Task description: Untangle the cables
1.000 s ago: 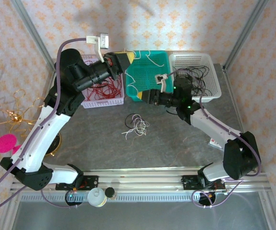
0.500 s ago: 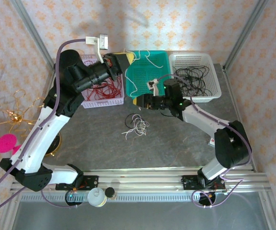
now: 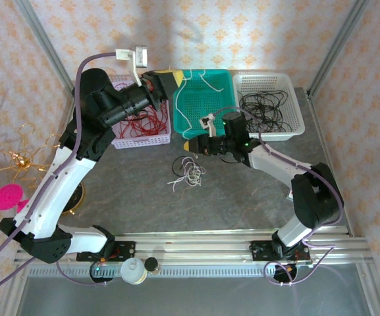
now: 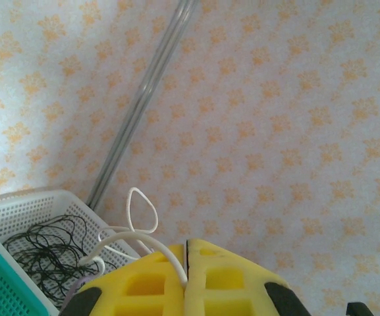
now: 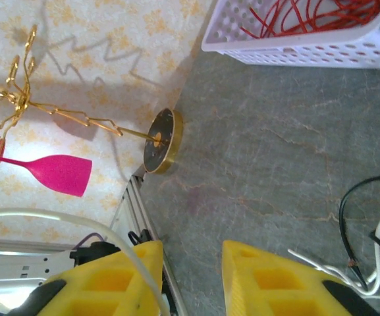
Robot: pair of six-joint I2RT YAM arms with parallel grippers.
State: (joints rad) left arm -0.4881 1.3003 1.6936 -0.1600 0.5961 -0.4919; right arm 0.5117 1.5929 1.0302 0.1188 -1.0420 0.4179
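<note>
A small clump of white and black cables (image 3: 186, 172) lies loose on the grey table; its near ends show in the right wrist view as cables (image 5: 374, 257). My left gripper (image 3: 174, 80) is raised over the back baskets and shut on a white cable (image 4: 140, 210) that loops out from between the yellow fingers (image 4: 143, 283) and trails into the teal basket (image 3: 209, 99). My right gripper (image 3: 191, 143) hovers low just behind the clump. Its jaws stand open with bare table between them (image 5: 193, 263). A pale cable (image 5: 78, 220) crosses its left finger on the outside.
A lilac basket (image 3: 143, 139) of red cables stands back left, a white basket (image 3: 269, 76) of black cables back right. A gold wire ornament (image 3: 15, 155) and a pink glass (image 3: 8, 196) stand at the left edge.
My right gripper has swung left and forward from the teal basket's front down toward the clump, its jaws narrowing. The left arm has barely moved.
</note>
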